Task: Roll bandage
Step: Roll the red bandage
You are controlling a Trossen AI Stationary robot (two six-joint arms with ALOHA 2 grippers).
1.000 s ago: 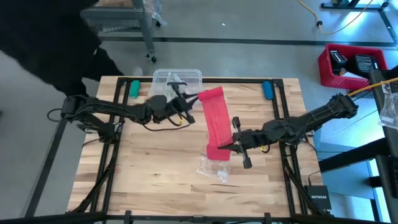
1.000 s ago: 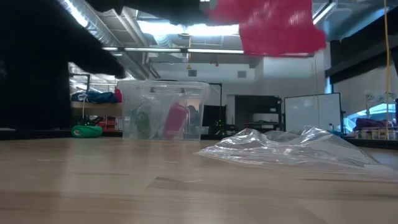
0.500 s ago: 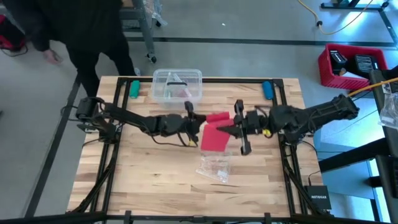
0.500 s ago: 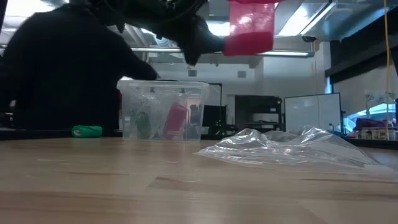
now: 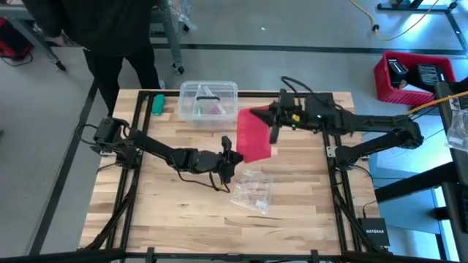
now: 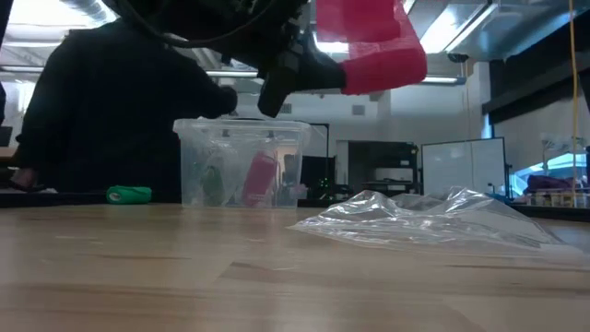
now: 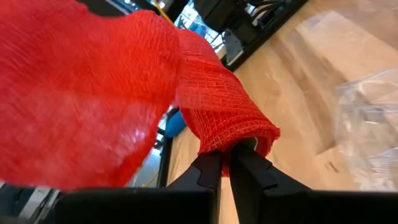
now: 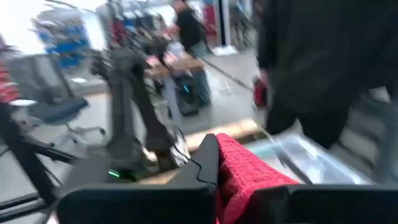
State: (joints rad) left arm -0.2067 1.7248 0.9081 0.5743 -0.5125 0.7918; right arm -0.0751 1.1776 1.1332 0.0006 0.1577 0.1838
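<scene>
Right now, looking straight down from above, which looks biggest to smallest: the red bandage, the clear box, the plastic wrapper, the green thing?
1. Clear box
2. Bandage looks about the same; held up nearer the camera, so unsure
3. Plastic wrapper
4. Green thing

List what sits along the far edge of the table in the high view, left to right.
Green object → clear plastic box → right gripper holding the bandage → blue object.

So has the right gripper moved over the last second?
Yes. The right gripper, shut on the bandage, went from beside the plastic wrapper toward the table's far edge, nearer the clear box.
</scene>
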